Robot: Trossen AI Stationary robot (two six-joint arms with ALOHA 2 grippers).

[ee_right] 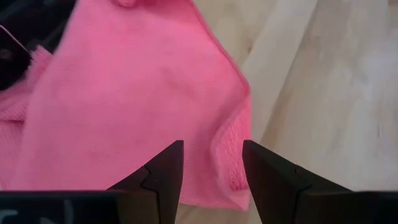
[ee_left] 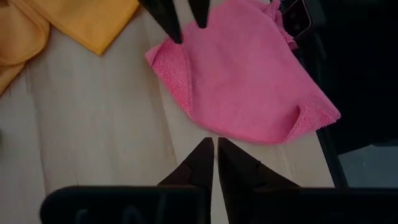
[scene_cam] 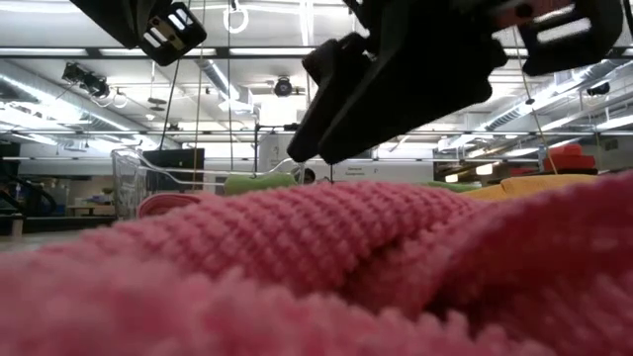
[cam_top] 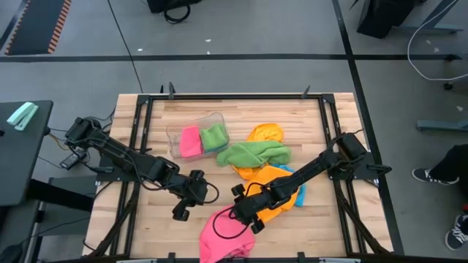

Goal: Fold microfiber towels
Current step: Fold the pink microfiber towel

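Observation:
A pink microfiber towel lies crumpled flat at the table's near edge, also seen in the left wrist view and the right wrist view. My right gripper is open and hovers over the towel's corner nearest the table's middle, one finger on each side of its rolled edge; I see no touch. My left gripper is shut and hangs just left of the towel, with nothing between its fingers. Orange and green towels lie loose behind.
A clear plastic tub at the far middle holds a folded pink towel and a folded green one. Another orange towel lies beside it. A strip of blue cloth shows under the orange towel. Bare wood lies to the left.

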